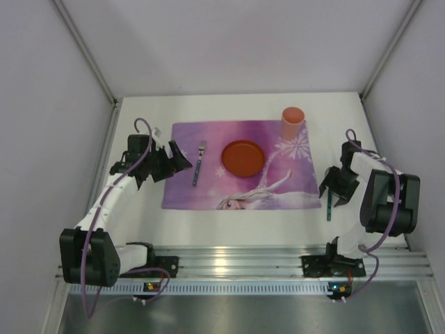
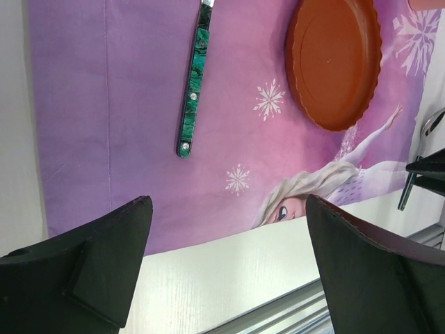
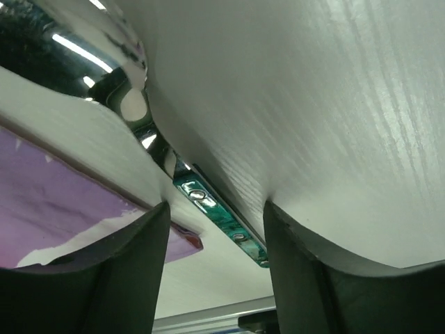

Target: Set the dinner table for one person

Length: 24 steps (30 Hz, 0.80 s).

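Right pincer (image 3: pixel 215 209) gapes astride spoon (image 3: pixel 198 195), just right of mat (image 3: pixel 69 181); closing off-centre could skid it across slick worktop (image 3: pixel 313 104) or pinch nothing.

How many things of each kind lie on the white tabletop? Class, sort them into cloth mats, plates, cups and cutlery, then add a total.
Purple-pink printed cloth placemat: 1
Round orange-red plate: 1
Orange plastic cup: 1
Green-handled metal cutlery: 2, a fork on the placemat and another utensil just off its right edge
Total: 5
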### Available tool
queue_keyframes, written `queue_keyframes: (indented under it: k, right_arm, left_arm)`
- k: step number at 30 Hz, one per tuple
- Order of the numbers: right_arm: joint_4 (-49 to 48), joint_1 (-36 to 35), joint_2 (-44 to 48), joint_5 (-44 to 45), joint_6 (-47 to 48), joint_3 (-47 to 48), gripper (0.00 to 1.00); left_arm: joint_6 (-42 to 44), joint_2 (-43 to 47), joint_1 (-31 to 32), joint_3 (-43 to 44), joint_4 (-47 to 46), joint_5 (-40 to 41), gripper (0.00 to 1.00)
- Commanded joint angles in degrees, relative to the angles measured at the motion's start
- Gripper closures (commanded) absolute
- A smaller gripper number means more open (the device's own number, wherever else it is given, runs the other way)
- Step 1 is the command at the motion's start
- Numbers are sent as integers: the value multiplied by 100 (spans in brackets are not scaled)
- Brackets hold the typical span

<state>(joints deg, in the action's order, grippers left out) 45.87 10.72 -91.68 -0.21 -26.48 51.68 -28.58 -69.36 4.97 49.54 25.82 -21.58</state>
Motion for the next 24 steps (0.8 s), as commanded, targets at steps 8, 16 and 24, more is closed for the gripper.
queue_keyframes:
  k: [8,16,24]
  right_arm:
    - [-623,106,-842,495,240,220,90]
    - [-53,97,-450,1347,100,658,100]
    - [756,-1515,1002,1998,12,1782,100]
  left_arm:
    - [-7,696,21,-181,-43,163,3]
    - [-69,793,21,-243,19,198,3]
    - [-104,556,30,-120,-77,198,4]
